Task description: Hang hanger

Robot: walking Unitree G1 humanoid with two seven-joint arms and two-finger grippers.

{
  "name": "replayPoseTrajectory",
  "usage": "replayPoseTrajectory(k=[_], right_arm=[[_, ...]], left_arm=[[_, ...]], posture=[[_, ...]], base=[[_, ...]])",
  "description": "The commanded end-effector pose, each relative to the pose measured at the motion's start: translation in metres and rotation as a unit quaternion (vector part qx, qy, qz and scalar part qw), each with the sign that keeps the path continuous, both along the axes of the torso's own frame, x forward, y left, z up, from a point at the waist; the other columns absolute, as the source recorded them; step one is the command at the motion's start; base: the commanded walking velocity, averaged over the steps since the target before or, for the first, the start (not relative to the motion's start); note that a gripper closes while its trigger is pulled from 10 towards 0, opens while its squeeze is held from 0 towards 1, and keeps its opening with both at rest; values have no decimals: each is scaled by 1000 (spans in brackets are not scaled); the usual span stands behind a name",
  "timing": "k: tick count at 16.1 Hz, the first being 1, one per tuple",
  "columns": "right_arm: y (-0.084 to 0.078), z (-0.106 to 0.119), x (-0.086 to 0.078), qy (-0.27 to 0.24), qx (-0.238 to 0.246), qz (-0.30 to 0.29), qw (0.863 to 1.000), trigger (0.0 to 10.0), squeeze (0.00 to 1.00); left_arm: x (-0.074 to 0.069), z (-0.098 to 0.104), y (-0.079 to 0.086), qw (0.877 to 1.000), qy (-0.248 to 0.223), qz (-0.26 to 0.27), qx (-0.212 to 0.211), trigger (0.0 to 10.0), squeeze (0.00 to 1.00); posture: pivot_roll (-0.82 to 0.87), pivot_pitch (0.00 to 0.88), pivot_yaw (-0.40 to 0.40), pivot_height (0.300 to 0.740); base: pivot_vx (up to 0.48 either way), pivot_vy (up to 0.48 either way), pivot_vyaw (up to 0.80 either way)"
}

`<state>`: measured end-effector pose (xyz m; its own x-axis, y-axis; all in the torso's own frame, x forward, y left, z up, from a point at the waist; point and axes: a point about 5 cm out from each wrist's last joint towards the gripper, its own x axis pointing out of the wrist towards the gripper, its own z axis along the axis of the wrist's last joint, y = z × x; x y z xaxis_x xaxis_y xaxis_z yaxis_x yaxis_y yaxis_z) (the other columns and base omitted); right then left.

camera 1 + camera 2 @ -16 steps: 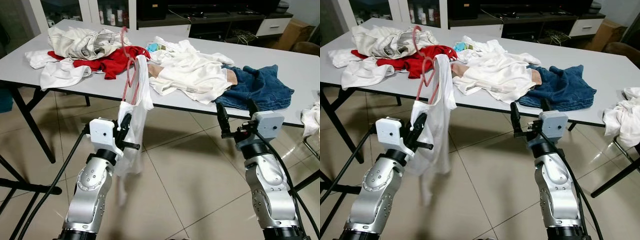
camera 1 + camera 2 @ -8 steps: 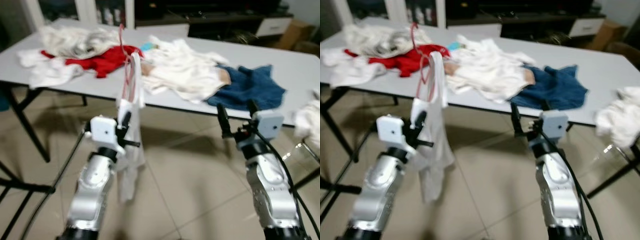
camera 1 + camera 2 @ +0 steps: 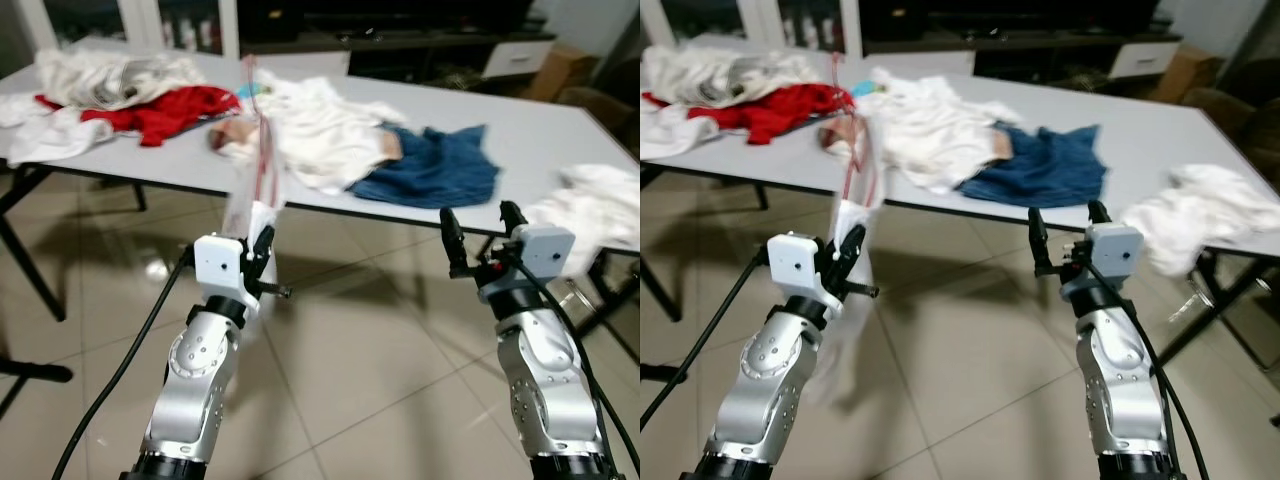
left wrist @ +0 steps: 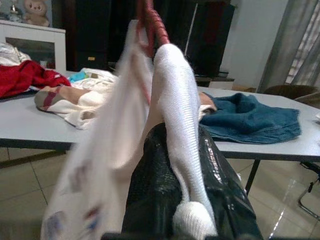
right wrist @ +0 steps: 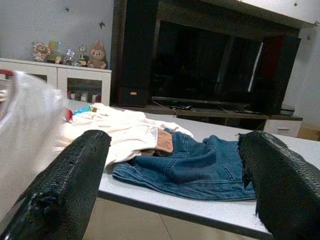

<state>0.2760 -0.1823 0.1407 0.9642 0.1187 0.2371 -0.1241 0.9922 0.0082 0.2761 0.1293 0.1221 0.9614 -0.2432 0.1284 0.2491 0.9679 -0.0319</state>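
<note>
Grey table [image 3: 560, 130] on glossy beige tile floor [image 3: 350, 370].

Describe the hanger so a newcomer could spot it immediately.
Start at the long white table strewn with clothes. In front of it, the left claw is shut on a white garment; the red hanger rises from it, the one thin red frame among soft fabrics.

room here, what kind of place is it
Probably a home living room used for sorting laundry: a TV on a dark stand, a white cabinet with toys on top, and a table strewn with clothes.
</note>
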Motion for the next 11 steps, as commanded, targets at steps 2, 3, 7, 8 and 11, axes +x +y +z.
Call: replayPoseTrajectory(k=[2, 3, 7, 8, 11], right_arm=[[3, 3, 2, -2, 1, 9, 1000, 10000, 0], [4, 2, 2, -1, 0, 10, 1000, 10000, 0], [6, 1, 3, 5, -5, 19, 1000, 10000, 0], [6, 0, 3, 6, -6, 20, 1000, 10000, 0], [7, -1, 4, 10, -10, 23, 1000, 10000, 0]], left_arm=[[2, 9, 3, 1000, -22, 1, 6, 10000, 0], [2, 9, 2, 1000, -21, -3, 5, 10000, 0], [6, 9, 3, 999, -24, -12, 27, 10000, 0], [6, 9, 3, 999, -24, -13, 30, 10000, 0], [7, 8, 3, 999, -22, -15, 37, 10000, 0]], posture=[[-10, 0, -67, 740], [-10, 0, -67, 740], [-13, 0, -60, 740], [-14, 0, -60, 740], [-11, 0, -62, 740]], base=[[0, 0, 0], [0, 0, 0], [0, 0, 0], [0, 0, 0], [0, 0, 0]])
